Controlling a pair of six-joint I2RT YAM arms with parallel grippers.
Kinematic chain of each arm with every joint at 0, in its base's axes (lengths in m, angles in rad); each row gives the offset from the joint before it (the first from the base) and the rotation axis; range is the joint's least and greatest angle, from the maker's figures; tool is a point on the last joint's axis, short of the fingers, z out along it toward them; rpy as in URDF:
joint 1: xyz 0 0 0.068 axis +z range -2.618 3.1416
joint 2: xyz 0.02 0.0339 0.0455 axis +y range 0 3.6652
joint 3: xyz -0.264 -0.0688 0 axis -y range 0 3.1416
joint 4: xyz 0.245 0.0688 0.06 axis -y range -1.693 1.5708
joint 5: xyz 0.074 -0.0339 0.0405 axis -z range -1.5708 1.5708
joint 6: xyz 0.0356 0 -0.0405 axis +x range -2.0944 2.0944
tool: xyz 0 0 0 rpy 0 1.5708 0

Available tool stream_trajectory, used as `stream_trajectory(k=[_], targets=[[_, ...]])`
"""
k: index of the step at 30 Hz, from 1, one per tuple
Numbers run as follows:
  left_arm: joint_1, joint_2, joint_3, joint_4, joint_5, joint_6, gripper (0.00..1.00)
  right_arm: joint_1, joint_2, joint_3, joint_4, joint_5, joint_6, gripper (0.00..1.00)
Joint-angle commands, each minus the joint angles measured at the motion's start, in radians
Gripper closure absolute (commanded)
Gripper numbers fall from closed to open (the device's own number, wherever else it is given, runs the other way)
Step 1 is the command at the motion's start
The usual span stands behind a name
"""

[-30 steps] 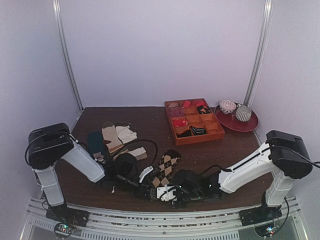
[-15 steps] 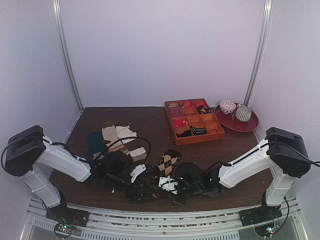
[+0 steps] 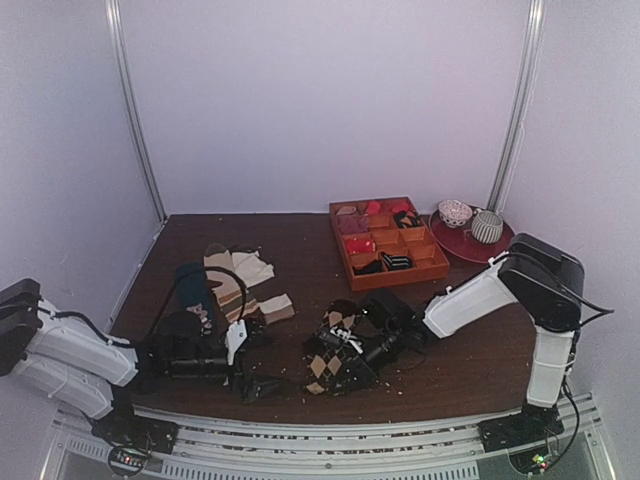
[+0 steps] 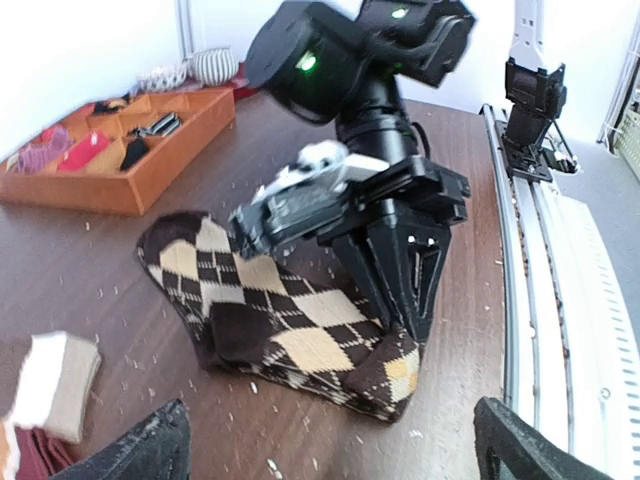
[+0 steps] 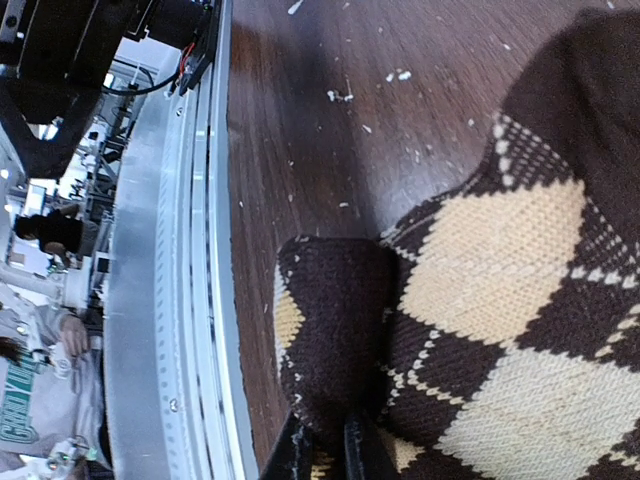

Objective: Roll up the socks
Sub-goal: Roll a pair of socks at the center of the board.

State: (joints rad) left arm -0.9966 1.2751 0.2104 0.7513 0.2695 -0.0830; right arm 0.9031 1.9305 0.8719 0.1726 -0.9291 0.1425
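Softness rules: right claw (image 5: 326, 448) pinches the limp, light brown-cream-black argyle knit socks (image 4: 270, 300) by their dark six-o'clock end; left claw (image 4: 330, 455) gapes empty.

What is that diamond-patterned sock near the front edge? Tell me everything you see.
The argyle socks are knitted, with brown, cream and black diamonds and dark ends. They lie bunched on the wooden table near its front edge. The right gripper pinches one dark end; nothing else touches them.
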Motion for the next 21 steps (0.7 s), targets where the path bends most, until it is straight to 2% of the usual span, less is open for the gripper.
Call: stream_trajectory(k=[1, 4, 8, 10, 14, 21], targets=[[-0.005, 0.125, 0.060, 0.165, 0.062, 0.115, 0.05, -0.044, 0.098, -0.024, -0.256, -0.035, 0.091, 0.96], [-0.006, 0.263, 0.133, 0.162, 0.141, 0.122, 0.12, -0.058, 0.137, 0.004, -0.296, -0.045, 0.094, 0.96], [-0.021, 0.372, 0.195, 0.199, 0.246, 0.098, 0.16, -0.072, 0.173, 0.040, -0.350, -0.039, 0.079, 0.96], [-0.031, 0.406, 0.223, 0.163, 0.267, 0.102, 0.19, -0.084, 0.177, 0.045, -0.359, -0.034, 0.076, 0.96], [-0.042, 0.466, 0.276, 0.081, 0.314, 0.106, 0.31, -0.096, 0.180, 0.039, -0.340, -0.037, 0.088, 0.96], [-0.048, 0.582, 0.336, 0.030, 0.303, 0.080, 0.43, -0.098, 0.179, 0.035, -0.313, -0.040, 0.105, 0.96]])
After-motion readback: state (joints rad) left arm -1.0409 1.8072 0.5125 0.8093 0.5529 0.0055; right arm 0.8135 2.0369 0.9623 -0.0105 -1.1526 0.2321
